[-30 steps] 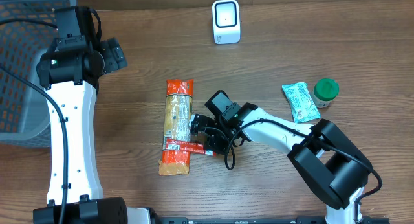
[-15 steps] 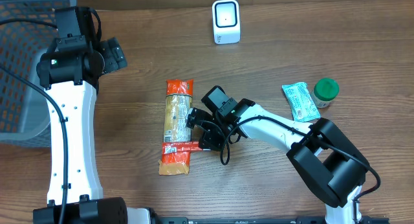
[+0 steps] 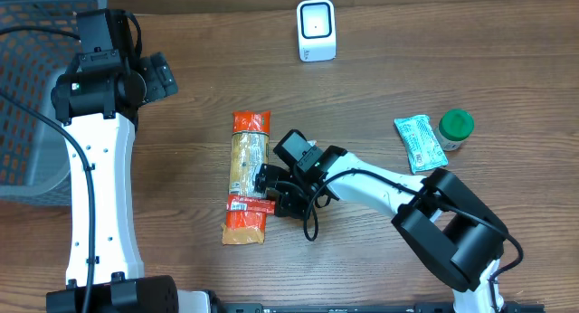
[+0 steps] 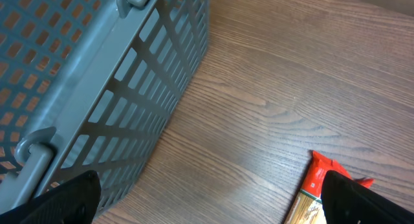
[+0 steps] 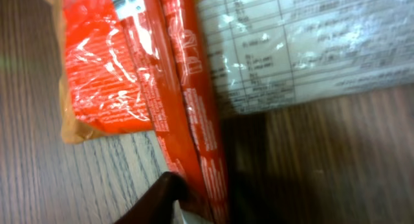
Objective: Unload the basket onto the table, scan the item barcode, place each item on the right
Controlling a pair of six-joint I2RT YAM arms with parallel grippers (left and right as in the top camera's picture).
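A long cellophane pasta package with orange-red ends and a clear middle (image 3: 246, 164) is lying flat near the centre of the brown wooden surface (image 3: 407, 69), its length running from 12 to 6 o'clock. The right end effector (image 3: 271, 192) is pressing in against the package's 3 o'clock edge, down toward its lower red end. In the right wrist view the package (image 5: 129, 75) is filling the frame, with a separate narrow red packet lying across it and running down to the dark fingertips (image 5: 162, 195) at the bottom. Whether this end effector is clenching the red packet or only resting against it, I cannot tell.

The left end effector (image 4: 217, 198) is hanging released over the surface at about 10 o'clock, its dark fingertips (image 4: 77, 191) standing wide apart with nothing between them. It is sitting just beside the grey plastic mesh basket (image 3: 27, 96), which is occupying the 9 to 10 o'clock corner.

A small white box-shaped barcode scanner (image 3: 316, 30) is standing at 12 o'clock, well apart from the package. At 3 o'clock a teal foil packet (image 3: 419, 141) is lying just beside a small green-lidded bottle (image 3: 456, 128).
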